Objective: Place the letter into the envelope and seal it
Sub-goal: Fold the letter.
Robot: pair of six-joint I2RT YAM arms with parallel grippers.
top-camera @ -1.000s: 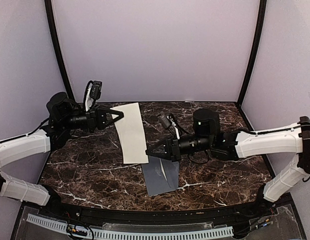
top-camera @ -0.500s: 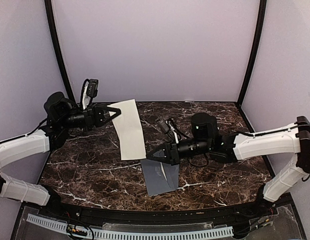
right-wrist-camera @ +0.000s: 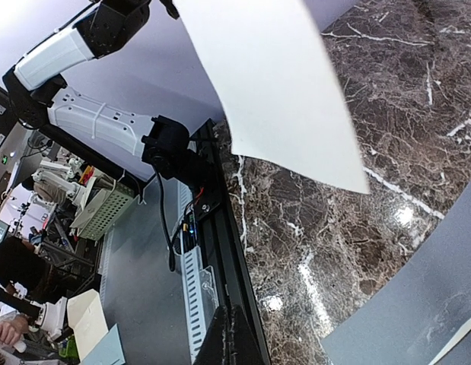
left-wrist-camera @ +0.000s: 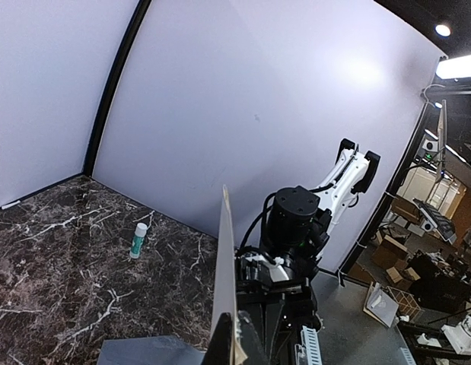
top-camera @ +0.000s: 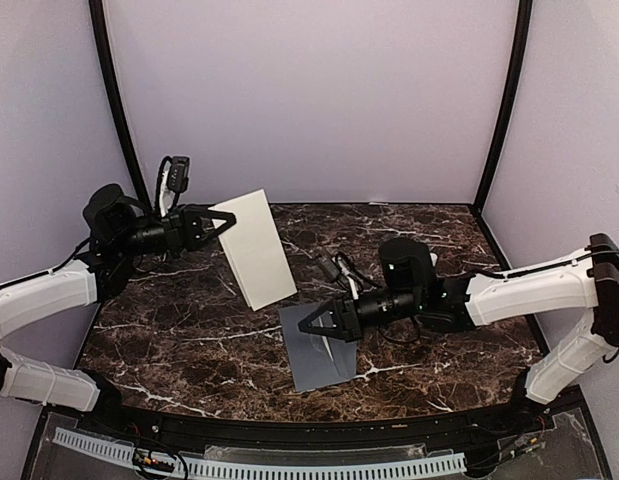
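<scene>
The cream letter (top-camera: pixel 256 250) hangs tilted above the table's left middle, with my left gripper (top-camera: pixel 225 220) shut on its upper left corner. From the left wrist the letter (left-wrist-camera: pixel 226 266) shows edge-on, rising from the closed fingertips of the left gripper (left-wrist-camera: pixel 233 344). The grey envelope (top-camera: pixel 319 348) lies flat near the front middle. My right gripper (top-camera: pixel 307 328) is shut, its tip over the envelope's left part, and nothing shows between its fingers. In the right wrist view the right gripper (right-wrist-camera: pixel 233 336) points past the table's edge, with the letter (right-wrist-camera: pixel 273 84) above and the envelope (right-wrist-camera: pixel 418 304) at lower right.
A small white and green glue stick (left-wrist-camera: pixel 138 239) stands on the marble table (top-camera: pixel 189 330) beyond the letter. Purple walls close in the back and both sides. The black front rail (top-camera: pixel 289 432) runs along the near edge.
My left gripper still holds the letter above the table and has barely moved. My right gripper has moved toward the front, lower over the envelope's left part.
</scene>
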